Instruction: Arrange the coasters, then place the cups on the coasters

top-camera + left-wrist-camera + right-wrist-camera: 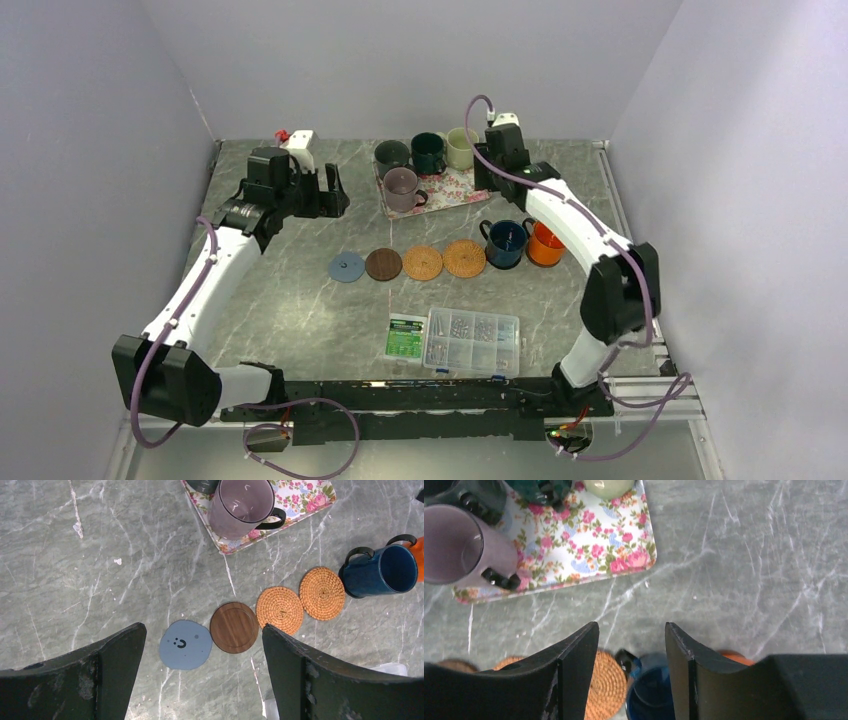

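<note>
Four coasters lie in a row: light blue (347, 266) (185, 644), dark brown (383, 264) (234, 627), and two woven tan (423, 263) (464, 258) (279, 609) (322, 593). To their right stand the navy cup (505, 243) (381, 572) (651, 692) and the orange cup (545, 244). What lies under these two cups is hidden. The mauve cup (402, 189) (454, 547), dark grey-green cup (391, 157), dark teal cup (428, 152) and pale cream cup (461, 147) are on the tray. My left gripper (333, 188) (202, 626) hangs open, high over the blue and brown coasters. My right gripper (492, 188) (631, 625) is open above the navy cup, holding nothing.
The floral tray (455, 190) (589, 540) sits at the back centre. A clear plastic screw box (472, 340) and a green packet (405, 337) lie near the front edge. Walls close in the table on the left, back and right.
</note>
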